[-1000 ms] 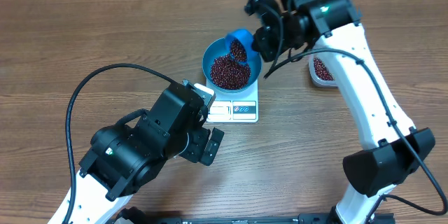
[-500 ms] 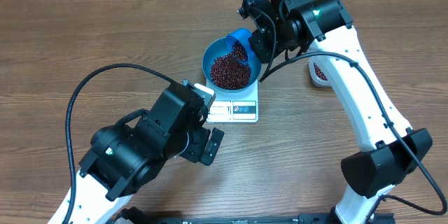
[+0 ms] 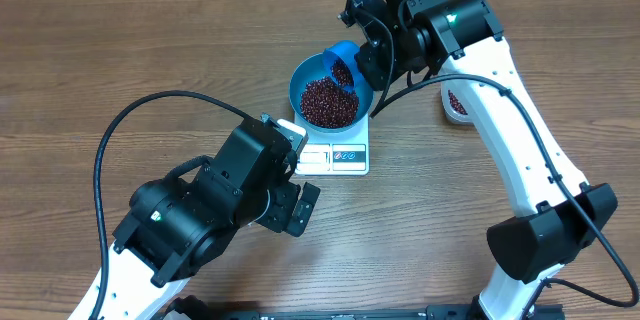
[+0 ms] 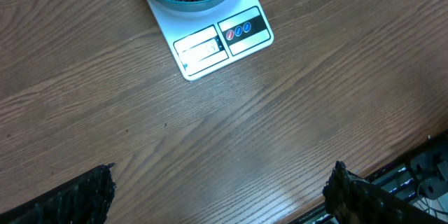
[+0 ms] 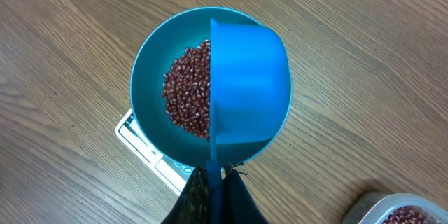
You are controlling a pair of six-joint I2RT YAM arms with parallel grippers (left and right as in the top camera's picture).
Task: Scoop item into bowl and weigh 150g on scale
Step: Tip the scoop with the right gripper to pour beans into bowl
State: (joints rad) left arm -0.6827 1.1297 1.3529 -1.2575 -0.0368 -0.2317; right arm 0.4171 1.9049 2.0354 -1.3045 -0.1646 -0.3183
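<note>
The blue bowl [image 3: 299, 80] stands on the white scale [image 3: 337, 157], with a heap of dark red beans [image 3: 328, 103] inside. My right gripper [image 3: 368, 58] is shut on the handle of a small blue scoop [image 3: 343, 57], which is tipped on its side over the bowl's far right half. The right wrist view shows the scoop [image 5: 249, 84] covering the right half of the bowl [image 5: 149, 77], beans [image 5: 187, 99] to its left, and the gripper [image 5: 218, 182] on the handle. My left gripper [image 4: 222, 187] hangs open over bare wood, in front of the scale [image 4: 217, 42].
A clear tub [image 3: 460, 100] holding more beans sits to the right of the bowl, partly hidden by the right arm; its corner [image 5: 400, 213] shows in the right wrist view. The left arm's black cable loops over the table's left side.
The right wrist shifted slightly back and left and turned, keeping the scoop tipped over the bowl. Over the last half second it has stayed still. The left arm has not moved.
</note>
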